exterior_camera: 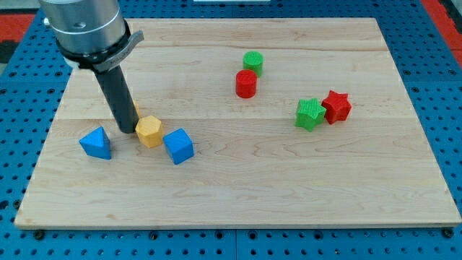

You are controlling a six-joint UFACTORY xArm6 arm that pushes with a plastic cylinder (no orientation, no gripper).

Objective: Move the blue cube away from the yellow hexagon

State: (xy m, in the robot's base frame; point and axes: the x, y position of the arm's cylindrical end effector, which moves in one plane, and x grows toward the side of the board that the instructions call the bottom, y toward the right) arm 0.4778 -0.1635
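Observation:
The blue cube (178,146) lies on the wooden board at the view's lower left, touching the right side of the yellow hexagon (149,131). My tip (128,131) rests on the board just left of the yellow hexagon, close to it or touching it. A blue triangular block (96,143) lies further left, apart from the tip. A small bit of an orange-yellow block (134,110) shows behind the rod.
A green cylinder (253,63) and a red cylinder (246,84) stand at the upper middle. A green star-like block (310,113) touches a red star (336,106) at the right. The board's edge (216,224) runs along the view's bottom.

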